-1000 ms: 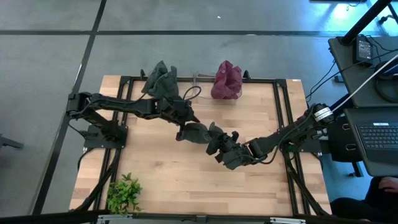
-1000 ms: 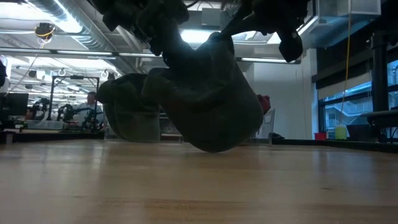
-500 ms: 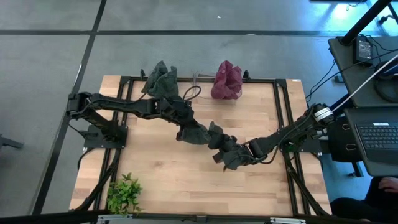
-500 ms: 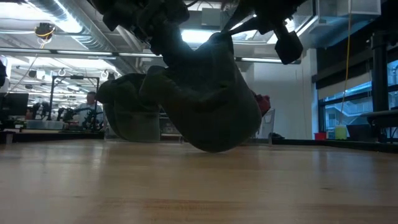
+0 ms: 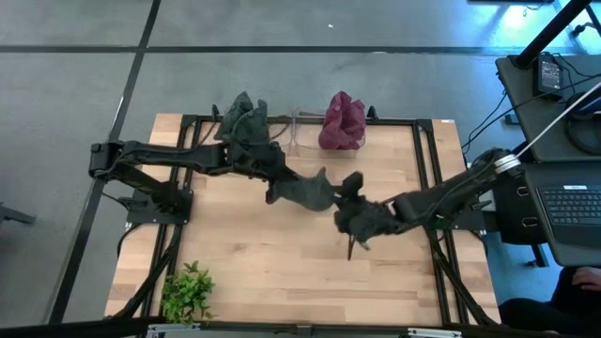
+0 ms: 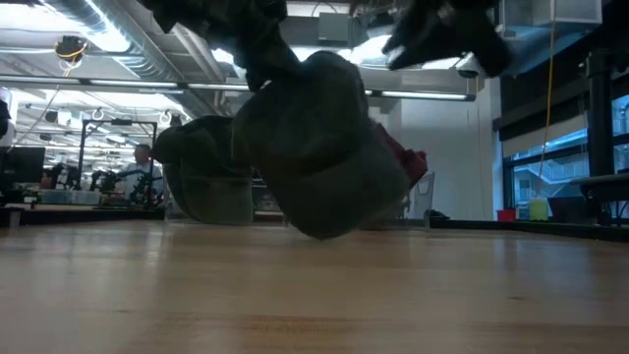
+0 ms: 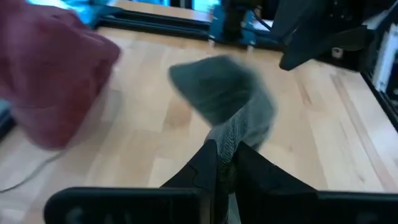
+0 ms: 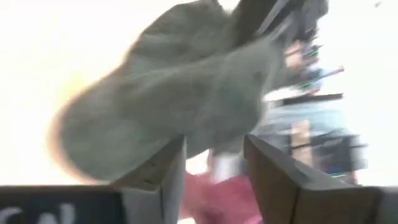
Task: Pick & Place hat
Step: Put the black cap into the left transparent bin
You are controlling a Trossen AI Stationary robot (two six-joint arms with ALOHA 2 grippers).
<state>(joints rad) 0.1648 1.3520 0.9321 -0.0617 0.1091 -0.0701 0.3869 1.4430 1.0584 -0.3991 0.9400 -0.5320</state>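
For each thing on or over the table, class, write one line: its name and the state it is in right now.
Green hat: lifted off the table, hanging from the left gripper.
Left gripper: shut on the green hat.
Right gripper: open, beside the green hat.
Second green hat: crumpled on the rack.
Maroon hat: on the rack.
Plant: at the table's near edge.
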